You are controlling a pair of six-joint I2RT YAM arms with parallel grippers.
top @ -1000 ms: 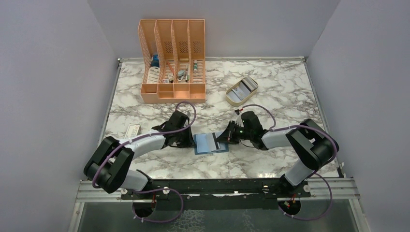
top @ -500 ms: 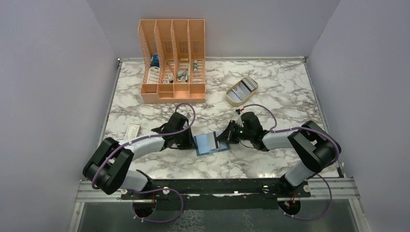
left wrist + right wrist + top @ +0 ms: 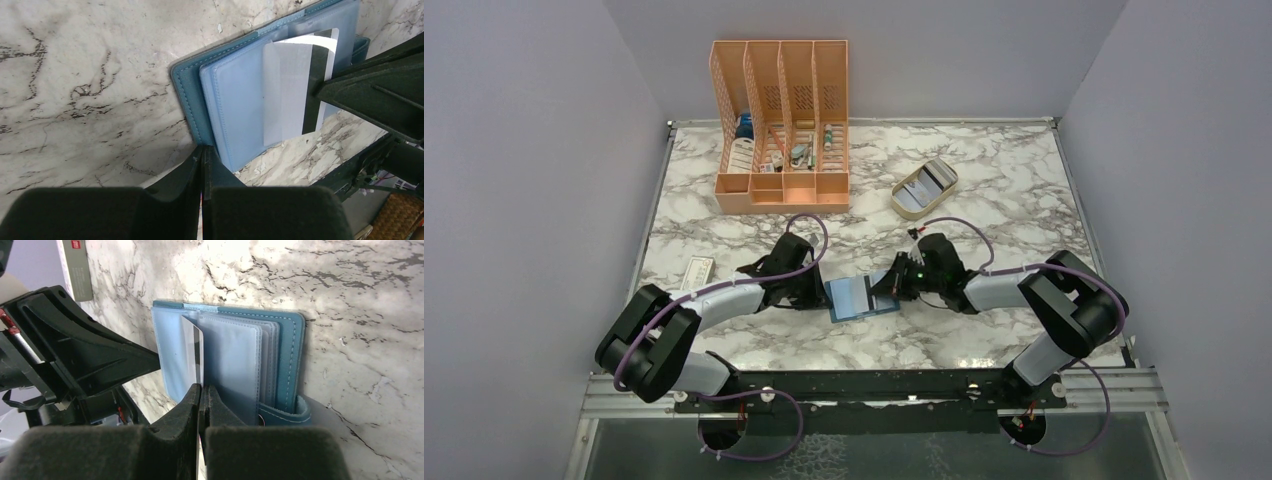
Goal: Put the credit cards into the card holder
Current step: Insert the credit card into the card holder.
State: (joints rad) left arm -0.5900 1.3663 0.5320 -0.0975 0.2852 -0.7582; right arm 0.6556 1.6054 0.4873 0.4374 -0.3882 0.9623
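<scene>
Right wrist view: the right gripper [image 3: 201, 390], jaws clenched on the near end of a pale, dark-striped credit card [image 3: 194, 352], holds the card partly inside a translucent sleeve of the open teal card holder [image 3: 289, 355]. The left gripper [image 3: 202, 155] is clenched on the opposite cover edge of the holder. The holder lies on the marble table [image 3: 984, 190] between the two arms. Further cards [image 3: 934, 178] rest in the beige oval tray [image 3: 904, 208], well apart from the holder.
</scene>
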